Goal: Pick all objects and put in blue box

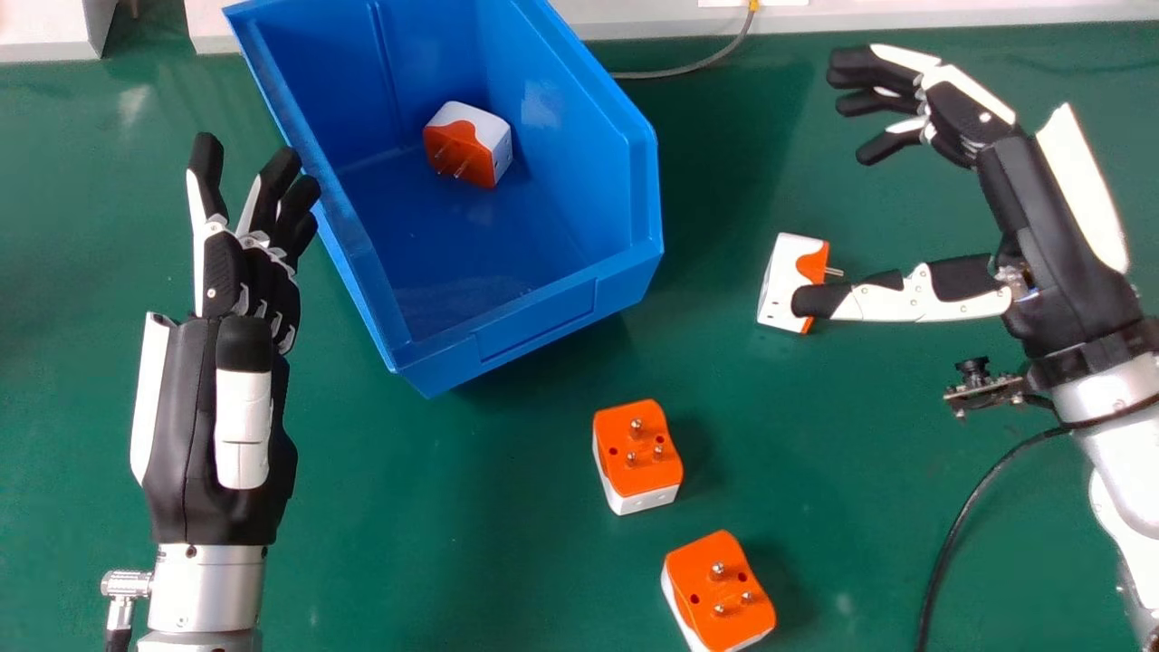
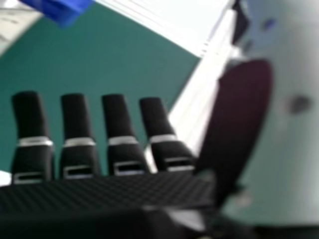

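Working from a distance, I hold the right robot hand [image 1: 964, 113] open over the green bench [image 1: 435, 516], its fingers gently bent and its thumb stretched toward the head view's left. The thumb's tip overlaps a white-and-orange plug adapter [image 1: 780, 281] that lies on its side with its pins toward the view's right; whether the two touch, I cannot tell. The right hand view shows the same fingers spread in a row, with the thumb apart from them.

My left robot hand [image 1: 263, 285] is also open, its fingers extended beside the blue box [image 1: 539, 319], near the long rim at the view's left; contact with that rim I cannot confirm. Inside the box, a second adapter [image 1: 466, 145] rests tilted, its orange face and pins turned toward the view's lower left.

Two more adapters sit on the bench in front of the box, both with orange faces and pins up: one near the box's front corner [image 1: 637, 453], the other [image 1: 720, 593] closer to me, slightly to the right. A gray cable [image 1: 688, 69] runs behind the box, and a black cable [image 1: 951, 534] hangs by my right forearm.
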Controlling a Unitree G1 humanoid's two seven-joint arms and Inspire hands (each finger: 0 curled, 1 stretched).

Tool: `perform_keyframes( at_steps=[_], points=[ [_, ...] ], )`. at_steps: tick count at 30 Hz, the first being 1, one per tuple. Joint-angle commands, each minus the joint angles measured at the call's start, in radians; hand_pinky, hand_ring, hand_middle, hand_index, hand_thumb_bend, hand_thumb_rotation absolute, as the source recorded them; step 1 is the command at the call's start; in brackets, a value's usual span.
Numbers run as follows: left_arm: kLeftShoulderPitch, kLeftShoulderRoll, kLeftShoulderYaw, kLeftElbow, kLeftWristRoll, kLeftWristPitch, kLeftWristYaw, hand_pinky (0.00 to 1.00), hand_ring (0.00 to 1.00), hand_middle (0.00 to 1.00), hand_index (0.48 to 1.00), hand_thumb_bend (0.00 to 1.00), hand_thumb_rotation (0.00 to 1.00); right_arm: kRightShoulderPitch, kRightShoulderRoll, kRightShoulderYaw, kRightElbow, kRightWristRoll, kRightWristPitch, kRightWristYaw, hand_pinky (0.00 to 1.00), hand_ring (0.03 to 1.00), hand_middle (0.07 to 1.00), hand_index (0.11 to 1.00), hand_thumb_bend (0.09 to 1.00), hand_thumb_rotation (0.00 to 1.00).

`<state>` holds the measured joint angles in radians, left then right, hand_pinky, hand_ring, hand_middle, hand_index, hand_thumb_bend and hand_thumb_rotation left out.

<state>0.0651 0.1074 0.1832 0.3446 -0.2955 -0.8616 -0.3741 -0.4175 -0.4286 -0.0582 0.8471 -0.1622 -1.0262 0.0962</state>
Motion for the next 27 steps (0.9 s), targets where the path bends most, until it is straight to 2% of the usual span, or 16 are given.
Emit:
perform_keyframes(
  at_steps=[1,8,14,20,27],
  points=[
    [-0.010,0.009,0.004,-0.007,-0.009,-0.018,-0.010,0.97,0.95,0.96,0.973,0.88,0.95,-0.053,-0.024,0.004,0.035,0.004,0.010,0.015,0.64,0.780,0.809,0.799,0.944,0.29],
    [-0.014,0.005,0.001,-0.009,-0.012,-0.013,-0.016,0.98,0.95,0.97,0.973,0.88,0.95,-0.128,-0.041,0.030,0.168,-0.034,0.064,0.023,0.70,0.834,0.851,0.829,0.967,0.29],
    [-0.015,0.006,0.001,-0.010,-0.024,-0.011,-0.024,0.98,0.96,0.97,0.972,0.88,0.95,-0.177,-0.042,0.056,0.244,-0.080,0.114,0.005,0.73,0.861,0.880,0.860,0.980,0.29],
    [-0.015,0.001,0.000,-0.012,-0.026,-0.013,-0.024,0.98,0.96,0.97,0.970,0.88,0.95,-0.220,-0.041,0.084,0.297,-0.120,0.158,-0.019,0.74,0.873,0.894,0.872,0.984,0.28],
    [-0.014,0.002,0.002,-0.015,-0.032,-0.014,-0.027,0.98,0.96,0.97,0.969,0.89,0.95,-0.259,-0.042,0.115,0.332,-0.146,0.195,-0.020,0.74,0.885,0.904,0.878,0.996,0.27]
  ],
)
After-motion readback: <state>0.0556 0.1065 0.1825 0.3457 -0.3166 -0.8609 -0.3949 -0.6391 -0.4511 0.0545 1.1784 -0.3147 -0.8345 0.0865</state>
